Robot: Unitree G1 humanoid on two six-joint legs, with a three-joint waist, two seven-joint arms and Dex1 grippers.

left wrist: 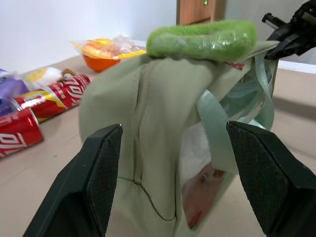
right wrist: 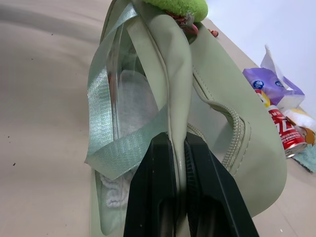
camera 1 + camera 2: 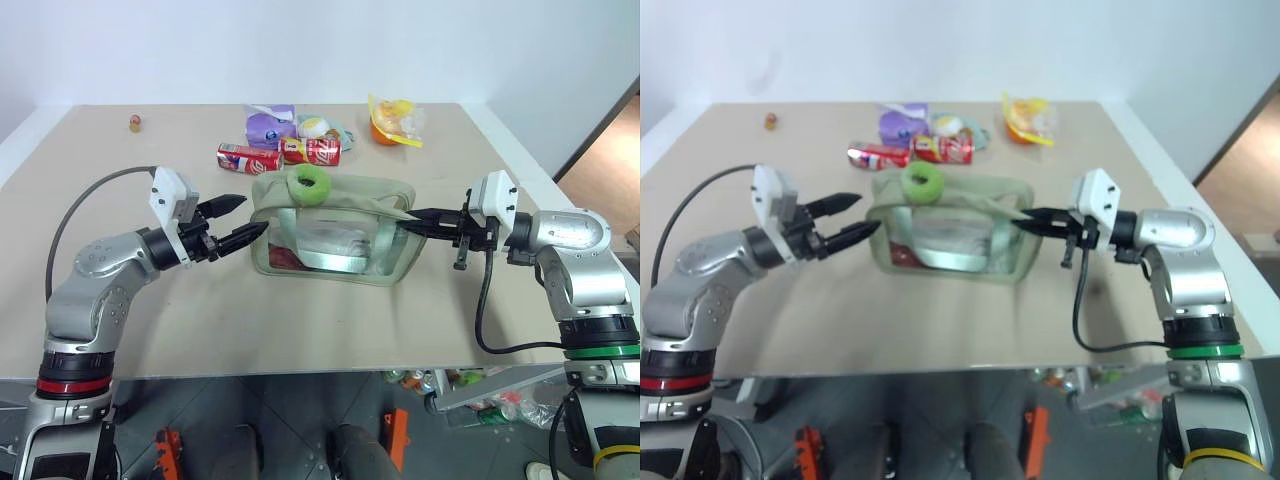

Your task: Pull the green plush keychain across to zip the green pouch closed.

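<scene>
- The right gripper (image 3: 412,222) pinched the sage-green fabric pouch's (image 3: 330,240) rim (anchoring it well).
- The left gripper (image 3: 238,220), fingers spread empty, should clamp the fuzzy lime-green plush keychain (image 3: 307,185) squarely.

Beige table (image 3: 150,330) against white wall (image 3: 300,50); wooden floor (image 3: 600,160) at right.

table (image 3: 120,300): beige | on it: green pouch (image 3: 335,245), two red cans (image 3: 280,155), purple packet (image 3: 270,122), orange-yellow bagged item (image 3: 393,122)
</scene>
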